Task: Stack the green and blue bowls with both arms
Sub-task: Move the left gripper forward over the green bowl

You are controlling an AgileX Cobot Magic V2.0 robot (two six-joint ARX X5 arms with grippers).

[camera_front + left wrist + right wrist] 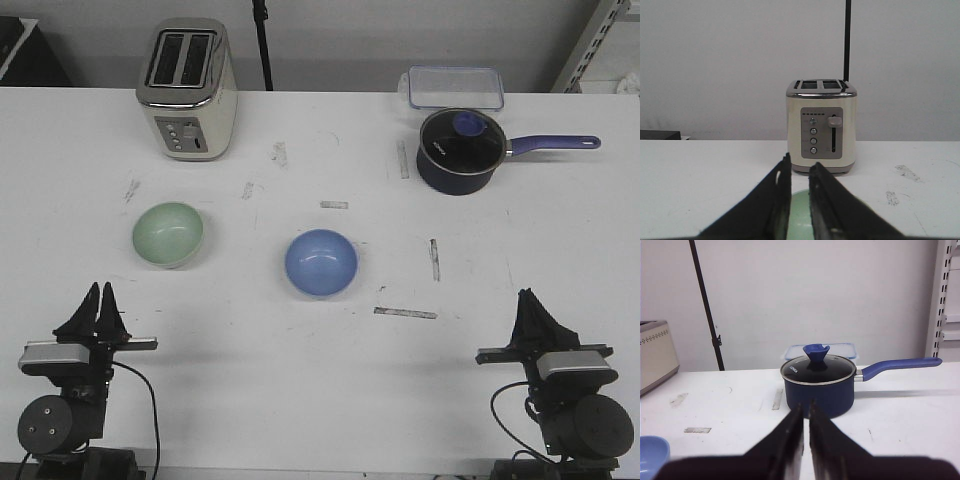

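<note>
1. While both bowls sit apart, steer your left gripper (104,292), fingers nearly closed and empty, toward one o'clock, onto the pale mint-green glossy bowl (168,233).
2. Keep your right gripper (527,297), likewise nearly closed, for the periwinkle-blue glossy bowl (321,262) at ten o'clock.

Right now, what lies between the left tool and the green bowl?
Nothing: the front view shows only bare white table between the left tool and the green bowl.
</note>
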